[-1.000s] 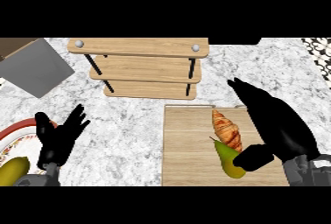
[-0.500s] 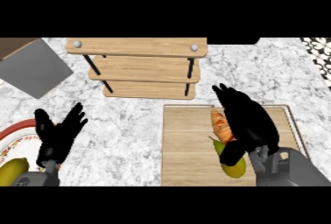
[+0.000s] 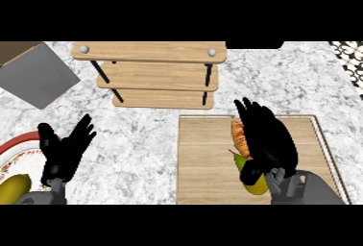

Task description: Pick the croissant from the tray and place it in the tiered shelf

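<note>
Croissant (image 3: 239, 135) lies on tray (image 3: 202, 163) under right hand (image 3: 266, 139).

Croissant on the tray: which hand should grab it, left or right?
The right hand. It hangs directly over the croissant on the wooden tray, partly covering it. The left hand rests open at the view's left, off the tray, beside a plate.

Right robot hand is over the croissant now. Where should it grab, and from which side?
Grip the croissant across its middle, coming straight down from above. It lies flat on the tray, long axis running away from the robot, with a pear at its near end. The right robot hand should probably close on its left and right flanks.
</note>
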`<action>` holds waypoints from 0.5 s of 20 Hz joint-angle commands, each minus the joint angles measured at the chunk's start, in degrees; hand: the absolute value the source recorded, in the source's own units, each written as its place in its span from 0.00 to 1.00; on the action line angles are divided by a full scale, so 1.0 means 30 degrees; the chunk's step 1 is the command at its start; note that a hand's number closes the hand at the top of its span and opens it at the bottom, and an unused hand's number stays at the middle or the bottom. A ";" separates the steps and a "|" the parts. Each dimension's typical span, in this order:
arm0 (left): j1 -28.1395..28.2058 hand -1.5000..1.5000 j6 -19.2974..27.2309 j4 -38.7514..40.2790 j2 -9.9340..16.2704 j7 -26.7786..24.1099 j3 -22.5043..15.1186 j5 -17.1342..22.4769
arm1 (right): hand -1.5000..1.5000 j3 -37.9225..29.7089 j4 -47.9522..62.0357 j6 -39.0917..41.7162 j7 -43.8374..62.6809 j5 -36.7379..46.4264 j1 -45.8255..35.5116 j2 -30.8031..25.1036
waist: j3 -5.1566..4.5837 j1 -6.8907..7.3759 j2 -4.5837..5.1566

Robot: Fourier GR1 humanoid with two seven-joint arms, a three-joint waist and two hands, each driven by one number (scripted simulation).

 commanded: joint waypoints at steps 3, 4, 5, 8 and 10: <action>0.0725 0.50 -0.0709 0.0453 -0.0288 -0.0707 0.0319 -0.0471 | 0.00 0.0619 0.1609 -0.0226 0.0549 0.2370 0.0457 0.2102 | -0.0053 0.0044 0.0052; -0.0506 0.50 -0.0755 0.1647 -0.0321 -0.0380 0.0685 -0.0546 | 0.00 0.0371 0.1213 -0.0456 -0.0500 0.2604 0.1413 0.1425 | -0.0053 -0.0047 0.0056; 0.0471 0.50 0.0045 -0.2163 -0.0095 0.2005 0.0239 -0.0442 | 0.00 -0.0102 0.2335 -0.0733 -0.0648 0.2807 0.0639 0.1911 | -0.0043 0.0075 0.0036; 0.0684 0.50 -0.1076 0.0305 -0.0380 -0.0154 0.0839 -0.0621 | 0.00 -0.0486 0.1935 -0.0707 -0.1446 0.3759 0.1694 0.1335 | -0.0051 -0.0015 0.0044; 0.0537 0.50 -0.1010 -0.1162 0.0038 0.1383 0.1094 -0.0635 | 0.00 -0.0412 0.2159 -0.0596 -0.1264 0.4546 0.1743 0.1877 | -0.0049 -0.0002 0.0037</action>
